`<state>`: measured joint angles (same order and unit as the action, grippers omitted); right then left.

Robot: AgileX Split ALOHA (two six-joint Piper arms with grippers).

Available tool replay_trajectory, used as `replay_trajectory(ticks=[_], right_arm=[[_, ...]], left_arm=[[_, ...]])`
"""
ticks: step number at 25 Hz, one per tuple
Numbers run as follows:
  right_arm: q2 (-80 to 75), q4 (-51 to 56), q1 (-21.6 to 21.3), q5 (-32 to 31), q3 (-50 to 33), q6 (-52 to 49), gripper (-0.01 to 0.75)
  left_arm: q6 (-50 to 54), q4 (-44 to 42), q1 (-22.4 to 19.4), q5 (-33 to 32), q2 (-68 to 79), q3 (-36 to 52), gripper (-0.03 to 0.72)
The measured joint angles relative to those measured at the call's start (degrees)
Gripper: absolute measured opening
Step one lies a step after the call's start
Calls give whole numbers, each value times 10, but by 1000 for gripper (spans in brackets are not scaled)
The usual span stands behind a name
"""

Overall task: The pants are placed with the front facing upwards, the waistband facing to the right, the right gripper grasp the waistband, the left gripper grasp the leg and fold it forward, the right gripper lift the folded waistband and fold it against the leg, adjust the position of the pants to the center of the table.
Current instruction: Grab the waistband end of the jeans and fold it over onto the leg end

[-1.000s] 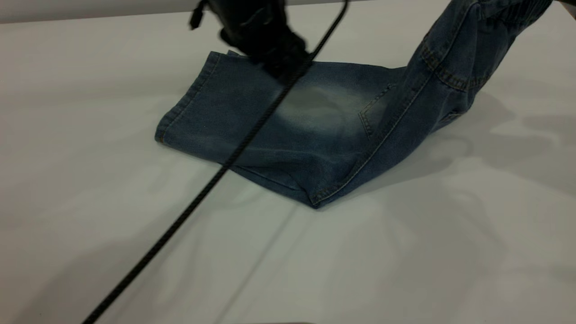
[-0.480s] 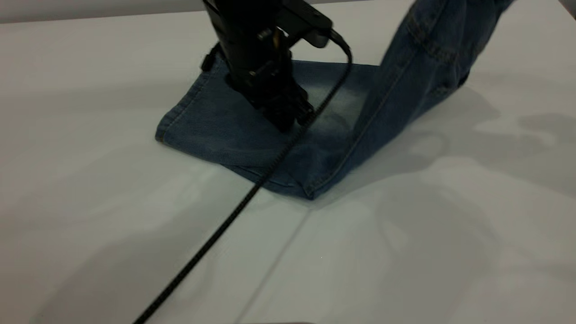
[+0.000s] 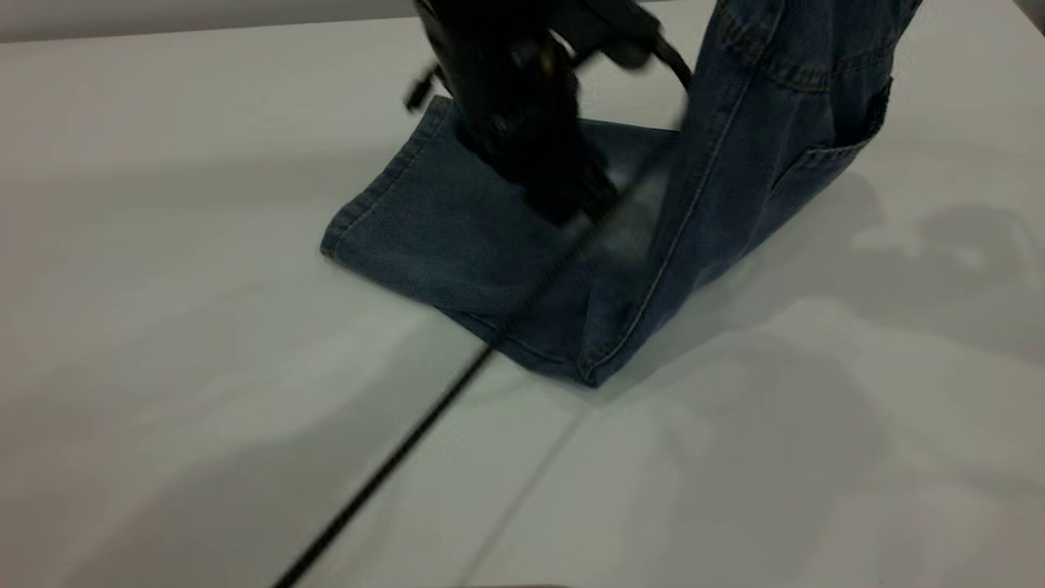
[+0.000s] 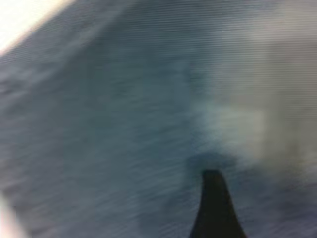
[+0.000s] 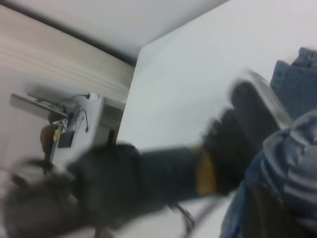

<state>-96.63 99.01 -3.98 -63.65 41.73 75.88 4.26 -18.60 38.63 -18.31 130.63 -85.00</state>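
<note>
The blue denim pants (image 3: 457, 229) lie folded on the white table (image 3: 204, 367), leg hem to the left. Their waistband half (image 3: 775, 106) is pulled up steeply at the right and runs out of the top of the exterior view. The right gripper is out of that view; in the right wrist view the ruched waistband (image 5: 292, 163) fills the space at its jaws. The black left gripper (image 3: 563, 200) points down onto the faded thigh patch, touching the denim; its dark tip (image 4: 214, 188) rests on the cloth in the left wrist view.
The left arm's black cable (image 3: 424, 425) runs diagonally over the pants' near edge toward the front. Its faint shadow (image 3: 522, 490) crosses the tabletop. The left arm (image 5: 163, 178) shows in the right wrist view, with shelving (image 5: 64, 124) beyond the table's edge.
The left gripper came down onto the lying leg and moved right. The raised waistband half swung left over the leg and stands steeper. The whole pants slid a little to the right.
</note>
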Motion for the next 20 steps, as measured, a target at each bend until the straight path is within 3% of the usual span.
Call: replay_trajectory(ticks=[7, 13, 20], right_arm=[[0, 7, 15, 16, 0, 2, 45], [-2, 25, 120, 131, 34, 9, 45], [-57, 33, 231, 257, 142, 10, 45]], left_arm=[[2, 0, -80, -12, -113, 0, 441], [2, 0, -138, -63, -223, 0, 441], [-7, 0, -148, -152, -340, 0, 441]])
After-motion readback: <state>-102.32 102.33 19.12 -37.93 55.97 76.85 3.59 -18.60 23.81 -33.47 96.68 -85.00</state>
